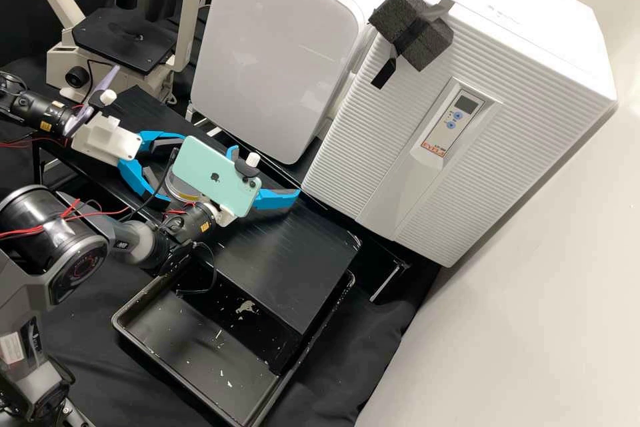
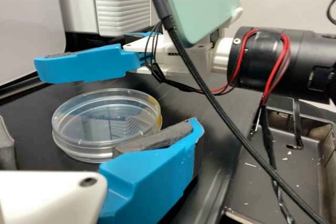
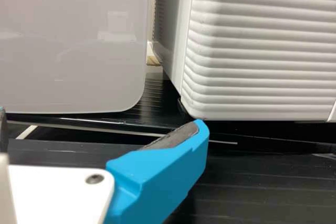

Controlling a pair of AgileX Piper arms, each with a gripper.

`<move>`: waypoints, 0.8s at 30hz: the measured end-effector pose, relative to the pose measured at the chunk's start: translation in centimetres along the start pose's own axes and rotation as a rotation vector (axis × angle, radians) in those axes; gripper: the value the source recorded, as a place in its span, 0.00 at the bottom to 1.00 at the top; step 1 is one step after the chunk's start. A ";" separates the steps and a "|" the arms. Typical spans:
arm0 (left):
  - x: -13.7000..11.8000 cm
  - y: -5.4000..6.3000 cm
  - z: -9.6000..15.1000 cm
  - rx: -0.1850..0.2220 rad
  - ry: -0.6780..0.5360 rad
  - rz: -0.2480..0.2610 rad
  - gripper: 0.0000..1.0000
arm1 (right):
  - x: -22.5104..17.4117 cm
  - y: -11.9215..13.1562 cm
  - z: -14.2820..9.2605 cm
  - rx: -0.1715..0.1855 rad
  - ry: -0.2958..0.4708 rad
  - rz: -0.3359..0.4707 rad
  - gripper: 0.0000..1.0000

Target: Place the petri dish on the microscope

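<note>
left tool (image 1: pixel 179 168) stands open, petri dish (image 2: pixel 100 121) sits flat on table (image 1: pixel 287 260) just beside its fingertips, right tool (image 1: pixel 267 172) near it, fingers spread too, microscope (image 1: pixel 127 47) beyond left tool, toward high view's top left

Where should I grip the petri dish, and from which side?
Best to pinch opposite points of the side wall of the petri dish, with the left gripper coming in low and level: the dish is round, shallow and flat on the bench, and the gripper's open fingers flank it.
</note>
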State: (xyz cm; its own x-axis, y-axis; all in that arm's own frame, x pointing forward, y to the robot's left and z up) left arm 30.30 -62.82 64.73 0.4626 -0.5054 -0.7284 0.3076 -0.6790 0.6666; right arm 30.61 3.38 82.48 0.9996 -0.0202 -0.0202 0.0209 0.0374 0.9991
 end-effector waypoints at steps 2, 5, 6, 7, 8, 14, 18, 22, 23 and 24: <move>0.4 0.1 -0.2 0.006 0.005 -0.002 1.00 | 0.0 0.0 0.0 0.000 0.000 0.000 1.00; 1.0 0.2 -0.4 0.010 0.010 -0.007 1.00 | 0.0 0.0 0.0 0.000 0.000 0.000 1.00; 1.2 0.2 -0.5 0.012 0.012 -0.007 1.00 | 0.0 0.0 0.0 0.000 0.000 0.000 1.00; 1.5 0.4 -0.5 0.016 0.010 -0.003 1.00 | 0.0 0.0 0.0 0.000 0.000 0.000 1.00; 1.7 0.2 -0.6 0.013 0.013 -0.007 1.00 | 0.0 0.0 0.0 0.000 0.000 0.000 1.00; 2.3 0.3 -0.5 0.011 0.005 -0.003 1.00 | 0.0 0.0 0.0 0.000 0.000 0.000 1.00; 2.3 0.3 -0.3 0.012 0.000 -0.005 1.00 | 0.0 0.0 0.0 0.000 0.000 0.000 1.00; 2.4 0.3 -0.1 0.013 -0.004 -0.006 1.00 | 0.0 0.0 0.0 0.000 0.000 0.000 1.00; 2.4 0.3 -0.1 0.013 -0.004 -0.006 1.00 | 0.0 0.0 0.0 0.000 0.000 0.000 1.00; 2.4 0.3 -0.1 0.013 -0.004 -0.006 1.00 | 0.0 0.0 0.0 0.000 0.000 0.000 1.00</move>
State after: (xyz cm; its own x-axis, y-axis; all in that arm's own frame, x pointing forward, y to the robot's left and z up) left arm 31.61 -64.14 63.19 0.4574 -0.5035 -0.7330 0.2995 -0.6889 0.6601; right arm 30.61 3.38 82.48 0.9996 -0.0202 -0.0202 0.0209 0.0374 0.9991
